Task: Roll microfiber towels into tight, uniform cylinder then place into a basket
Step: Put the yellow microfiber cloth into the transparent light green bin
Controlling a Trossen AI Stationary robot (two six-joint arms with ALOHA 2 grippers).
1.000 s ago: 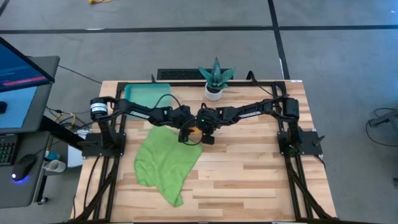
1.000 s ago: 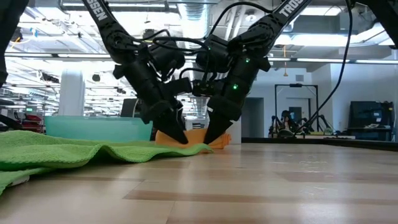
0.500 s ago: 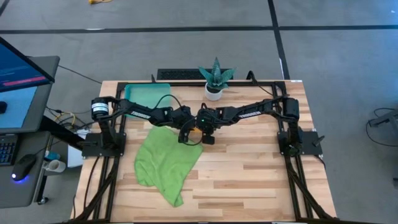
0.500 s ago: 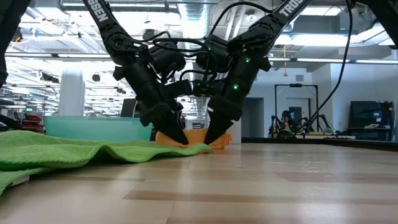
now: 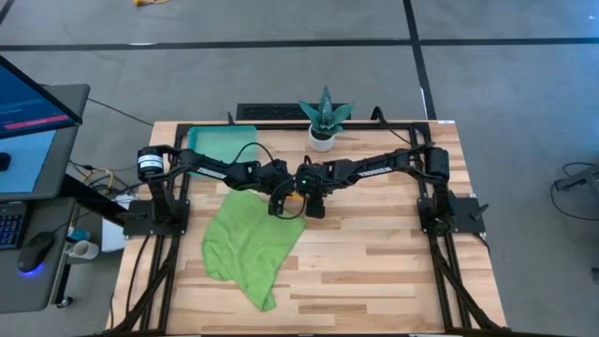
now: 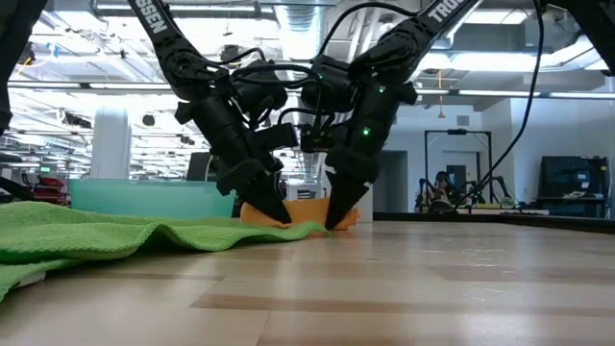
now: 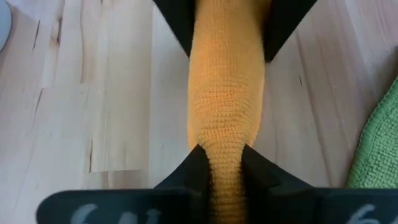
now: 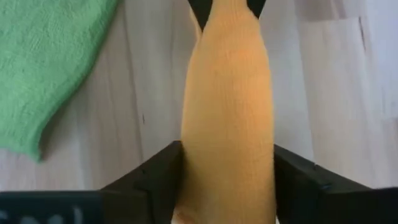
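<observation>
Left wrist view: left claw (image 7: 225, 163) pinched tight on one end of the rolled bright orange microfiber towel (image 7: 227, 93) lying on the pale wooden counter (image 7: 93, 93). Right claw (image 8: 227, 165) straddles the opposite end, fingers spread wide, beside the crumpled lime green towel (image 5: 248, 245).

Orange towel (image 7: 227, 99): nubbly knit-look cloth. Green towel (image 5: 245, 245): soft matt cloth. Surface (image 5: 393, 253): pale planked wood, smooth.
</observation>
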